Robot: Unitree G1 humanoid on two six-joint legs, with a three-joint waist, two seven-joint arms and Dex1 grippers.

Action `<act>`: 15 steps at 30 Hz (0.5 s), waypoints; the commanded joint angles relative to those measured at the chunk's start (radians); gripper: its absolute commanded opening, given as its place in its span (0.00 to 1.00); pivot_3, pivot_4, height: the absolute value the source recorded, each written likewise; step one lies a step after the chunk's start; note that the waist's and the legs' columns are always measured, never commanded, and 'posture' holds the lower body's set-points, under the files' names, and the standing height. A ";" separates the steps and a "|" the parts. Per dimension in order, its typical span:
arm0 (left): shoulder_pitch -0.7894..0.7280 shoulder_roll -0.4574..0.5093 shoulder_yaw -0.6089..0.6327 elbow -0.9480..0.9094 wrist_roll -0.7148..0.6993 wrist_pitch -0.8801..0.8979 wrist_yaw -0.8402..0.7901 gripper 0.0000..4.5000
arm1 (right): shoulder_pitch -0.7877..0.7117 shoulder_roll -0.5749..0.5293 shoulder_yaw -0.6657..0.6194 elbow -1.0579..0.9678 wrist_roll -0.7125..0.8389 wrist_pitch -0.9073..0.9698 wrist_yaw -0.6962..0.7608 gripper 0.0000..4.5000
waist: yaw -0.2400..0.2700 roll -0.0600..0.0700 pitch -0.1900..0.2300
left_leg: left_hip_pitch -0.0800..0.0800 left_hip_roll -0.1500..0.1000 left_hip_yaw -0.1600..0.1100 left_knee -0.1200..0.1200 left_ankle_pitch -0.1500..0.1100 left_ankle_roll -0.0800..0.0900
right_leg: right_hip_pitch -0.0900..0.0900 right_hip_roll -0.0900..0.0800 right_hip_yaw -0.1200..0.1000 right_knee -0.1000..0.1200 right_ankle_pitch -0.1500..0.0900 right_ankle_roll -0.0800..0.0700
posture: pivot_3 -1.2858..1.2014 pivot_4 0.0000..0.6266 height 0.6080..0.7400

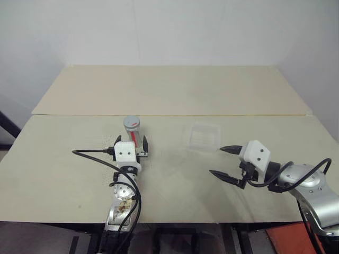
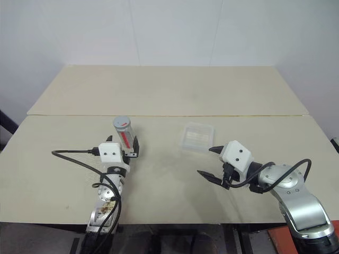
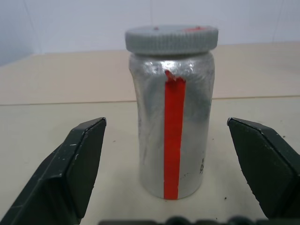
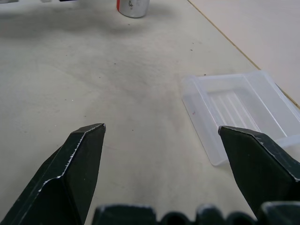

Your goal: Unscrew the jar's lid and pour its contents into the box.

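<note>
1. The jar (image 1: 132, 130) is seen standing upright on the table (image 1: 175, 174), near the seam between the two boards. A red vertical stripe is carried on its silvery side.
2. The lid (image 3: 171, 38) is seated on the jar's top; its ribbed grey edge is shown in the left wrist view.
3. The left gripper (image 1: 130, 142) is positioned at the jar, with its jaws spread wide. One finger is placed on each side of the jar, and a gap is visible on both sides.
4. The box (image 1: 202, 136) is located to the right of the jar, flat on the table.
5. The right gripper (image 1: 224, 162) is held near the box, with its jaws apart. Nothing is gripped.
</note>
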 commanded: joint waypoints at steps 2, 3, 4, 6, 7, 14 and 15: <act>-0.057 -0.002 0.014 0.039 -0.012 -0.042 0.012 1.00 | -0.001 0.001 -0.020 -0.024 -0.003 -0.002 -0.015 1.00 | 0.000 0.000 0.000 | 0.000 0.000 0.000 0.000 0.000 0.000 | 0.000 0.000 0.000 0.000 0.000 0.000 | 0.52 0.24 1.00; -0.066 -0.003 0.018 0.054 -0.007 -0.051 0.019 1.00 | 0.002 0.000 -0.020 -0.025 -0.003 -0.002 -0.016 1.00 | 0.000 0.000 0.000 | 0.000 0.000 0.000 0.000 0.001 -0.001 | 0.000 0.000 0.000 0.000 0.000 0.000 | 0.52 0.24 1.00; -0.083 -0.004 0.022 0.073 -0.006 -0.057 0.023 1.00 | 0.003 0.000 -0.022 -0.026 -0.003 -0.002 -0.017 1.00 | 0.000 0.000 0.000 | 0.000 0.000 0.000 0.000 0.002 -0.003 | 0.000 0.000 0.000 0.000 0.000 0.000 | 0.52 0.24 1.00; -0.105 -0.004 0.027 0.101 -0.007 -0.067 0.029 1.00 | 0.007 -0.001 -0.024 -0.027 -0.003 -0.002 -0.019 1.00 | 0.000 0.000 0.000 | 0.000 0.000 0.000 0.000 0.002 -0.004 | 0.000 0.000 0.000 0.000 0.000 0.000 | 0.52 0.24 1.00; -0.112 -0.004 0.028 0.110 -0.008 -0.071 0.030 1.00 | 0.008 -0.002 -0.025 -0.027 -0.003 -0.002 -0.019 1.00 | 0.000 0.000 0.000 | 0.000 0.000 0.000 0.000 0.002 -0.004 | 0.000 0.000 0.000 0.000 0.000 0.000 | 0.52 0.24 1.00; -0.143 0.000 0.039 0.166 -0.018 -0.115 0.025 0.80 | 0.013 -0.003 -0.029 -0.028 -0.004 -0.003 -0.021 1.00 | 0.000 0.000 0.000 | 0.000 0.000 0.000 0.000 0.002 -0.004 | 0.000 0.000 0.000 0.000 0.000 0.000 | 0.52 0.24 1.00; -0.148 0.001 0.042 0.177 -0.020 -0.118 0.025 0.72 | 0.012 -0.002 -0.028 -0.027 -0.005 -0.003 -0.021 1.00 | 0.001 0.000 0.000 | 0.000 0.000 0.000 0.000 0.002 -0.004 | 0.000 0.000 0.000 0.000 0.000 0.000 | 0.52 0.24 1.00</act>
